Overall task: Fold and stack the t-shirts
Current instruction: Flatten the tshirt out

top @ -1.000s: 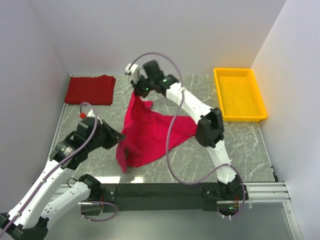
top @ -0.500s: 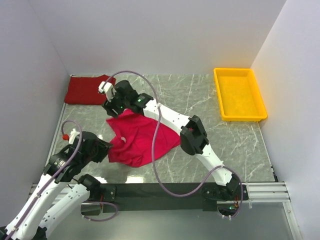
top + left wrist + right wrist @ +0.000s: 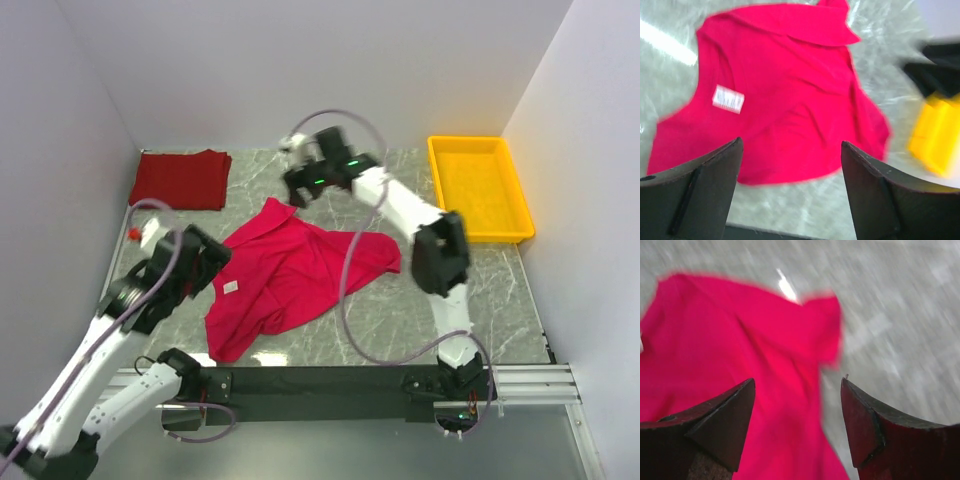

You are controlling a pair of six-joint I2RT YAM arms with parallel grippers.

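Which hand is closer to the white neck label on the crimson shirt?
Left. The left hand hovers open right beside the white neck label, on the left side of the crimson shirt; the right hand is open above the shirt's far edge, across the cloth from the label.

Grey marbled tabletop [image 3: 500, 290] between plain pale walls [image 3: 300, 70], evenly lit.

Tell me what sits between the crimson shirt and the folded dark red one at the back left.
Nothing visible does. Only bare table lies between the crimson shirt and the dark red shirt.
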